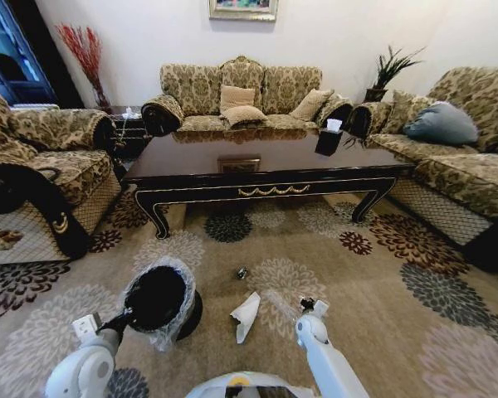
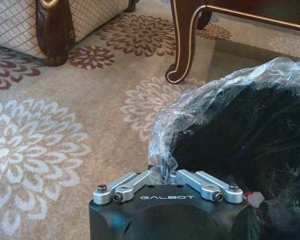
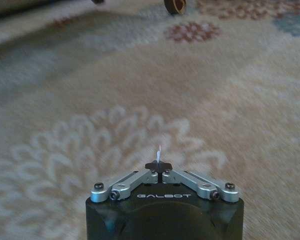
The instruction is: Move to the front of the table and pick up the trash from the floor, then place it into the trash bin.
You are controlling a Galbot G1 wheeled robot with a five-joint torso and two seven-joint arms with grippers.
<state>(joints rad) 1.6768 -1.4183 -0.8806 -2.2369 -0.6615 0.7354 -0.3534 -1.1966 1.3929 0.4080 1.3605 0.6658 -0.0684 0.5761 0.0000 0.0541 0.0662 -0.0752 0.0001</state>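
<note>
Your left gripper (image 2: 165,176) is pinched on the trash bin (image 1: 159,300) liner's rim. Your right gripper (image 3: 159,167) is pressed together on a thin clear sliver. The white tissue (image 1: 246,316) lies on the floor (image 1: 382,290) beside the bin — feather-light, limp — so pinch a raised fold.

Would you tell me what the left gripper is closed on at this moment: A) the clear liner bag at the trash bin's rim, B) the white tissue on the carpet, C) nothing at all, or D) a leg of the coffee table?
A: in the left wrist view the left gripper is pinched shut on the clear liner bag at the rim of the trash bin, while the white tissue lies loose on the carpet.
</note>
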